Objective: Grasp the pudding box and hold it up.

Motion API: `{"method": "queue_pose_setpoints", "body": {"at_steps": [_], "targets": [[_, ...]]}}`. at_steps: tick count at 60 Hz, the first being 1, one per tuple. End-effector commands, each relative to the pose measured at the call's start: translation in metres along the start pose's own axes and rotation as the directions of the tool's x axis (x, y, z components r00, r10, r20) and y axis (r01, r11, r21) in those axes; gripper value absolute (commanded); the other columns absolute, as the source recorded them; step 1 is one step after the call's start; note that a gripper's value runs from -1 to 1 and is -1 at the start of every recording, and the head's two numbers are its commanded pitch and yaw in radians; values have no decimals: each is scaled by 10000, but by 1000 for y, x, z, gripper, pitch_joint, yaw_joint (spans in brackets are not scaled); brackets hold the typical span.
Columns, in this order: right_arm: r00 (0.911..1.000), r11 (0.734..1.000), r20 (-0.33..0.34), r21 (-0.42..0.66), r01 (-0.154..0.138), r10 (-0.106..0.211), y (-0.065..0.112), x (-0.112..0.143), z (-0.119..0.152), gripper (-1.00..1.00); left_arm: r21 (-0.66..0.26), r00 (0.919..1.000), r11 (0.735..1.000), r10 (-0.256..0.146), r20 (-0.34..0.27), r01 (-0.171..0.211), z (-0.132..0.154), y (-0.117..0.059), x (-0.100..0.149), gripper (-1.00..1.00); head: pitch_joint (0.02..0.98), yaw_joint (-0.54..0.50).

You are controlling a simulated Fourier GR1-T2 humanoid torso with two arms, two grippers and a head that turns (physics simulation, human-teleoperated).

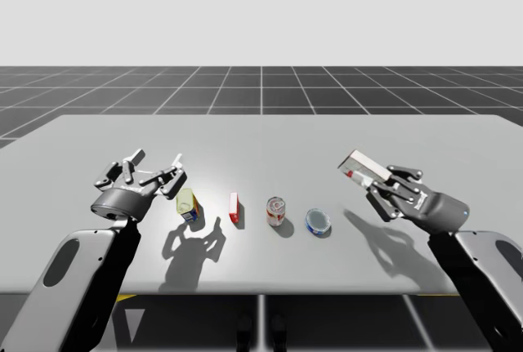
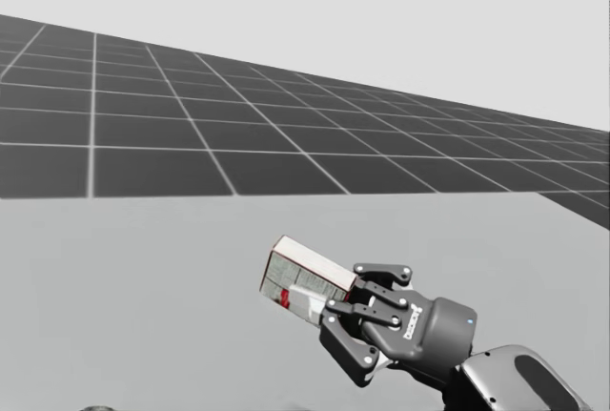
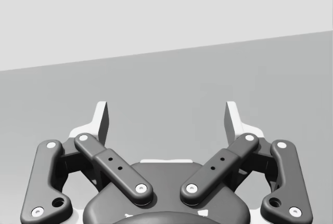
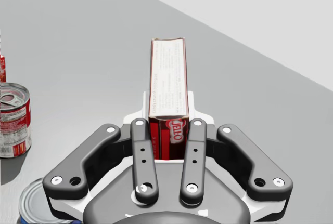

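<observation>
The pudding box (image 1: 362, 169) is a flat red and white carton, lifted above the table (image 1: 270, 135) at the right. My right gripper (image 1: 381, 184) is shut on its near end. In the right wrist view the pudding box (image 4: 167, 86) stands on edge between the two fingers (image 4: 141, 148), sticking out ahead of them. The head view has the pudding box (image 2: 303, 284) tilted up and leftward from that gripper (image 2: 351, 308). My left gripper (image 1: 155, 168) hovers open over the table's left part, beside a yellow box. In the left wrist view its fingertips (image 3: 102, 120) stand wide apart with nothing between them.
A row of things lies along the table's middle: a yellow box (image 1: 188, 204), a small red box (image 1: 234, 208) on edge, a red and white can (image 1: 276, 211) and a flat blue tin (image 1: 318, 221). The red and white can (image 4: 13, 120) and blue tin (image 4: 36, 203) are beside my right gripper.
</observation>
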Motion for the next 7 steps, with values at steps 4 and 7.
{"method": "queue_pose_setpoints", "body": {"at_steps": [4, 7], "targets": [[9894, 9905, 1155, -1155, -748, 882, -14, 57, -4, 1000, 16, 10000, 10000, 51, 1, -51, 0, 1, 1, -1000, 421, -446], [9843, 9867, 1396, -1363, -886, 1076, -13, 68, -4, 1000, 17, 10000, 10000, 55, 0, -55, 0, 1, 1, -1000, 422, -447]]}}
